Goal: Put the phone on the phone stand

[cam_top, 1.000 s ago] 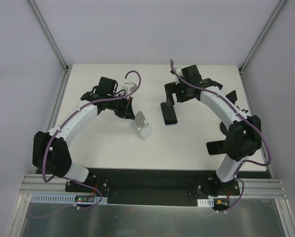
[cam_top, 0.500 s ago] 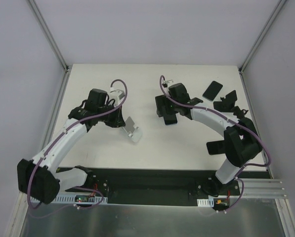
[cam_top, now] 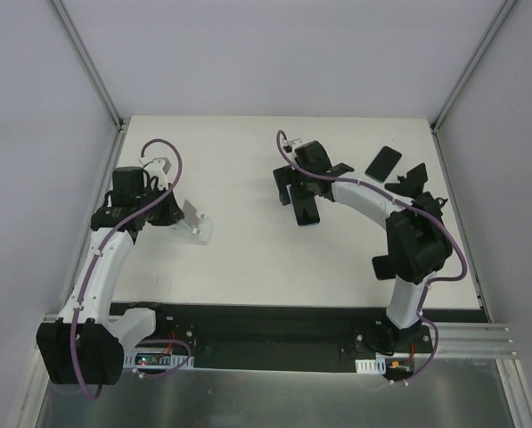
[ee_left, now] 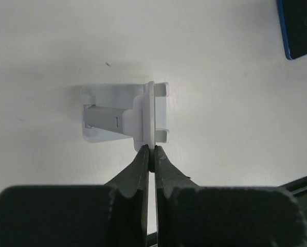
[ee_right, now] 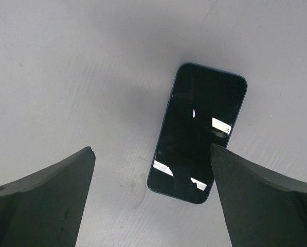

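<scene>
The white phone stand (cam_top: 196, 225) sits on the left of the white table, and my left gripper (cam_top: 178, 217) is shut on its edge. In the left wrist view the fingertips pinch the stand's thin upright plate (ee_left: 125, 118), with my left gripper (ee_left: 150, 153) just below it. The dark phone with a blue rim (cam_top: 307, 212) lies flat at the table's middle. My right gripper (cam_top: 297, 189) hovers over it, open. In the right wrist view the phone (ee_right: 198, 133) lies face up, apart from my right gripper (ee_right: 152, 152) and closer to the right finger.
A second dark phone (cam_top: 383, 162) lies at the back right. A black stand-like object (cam_top: 410, 182) sits beside it and a flat dark slab lies at the right front. The blue-rimmed phone's end shows in the left wrist view (ee_left: 300, 28). Frame posts stand at the table's back corners.
My left gripper has dragged the white stand from the table's middle to the left. My right gripper has shifted left and down, staying open over the phone, which has not moved.
</scene>
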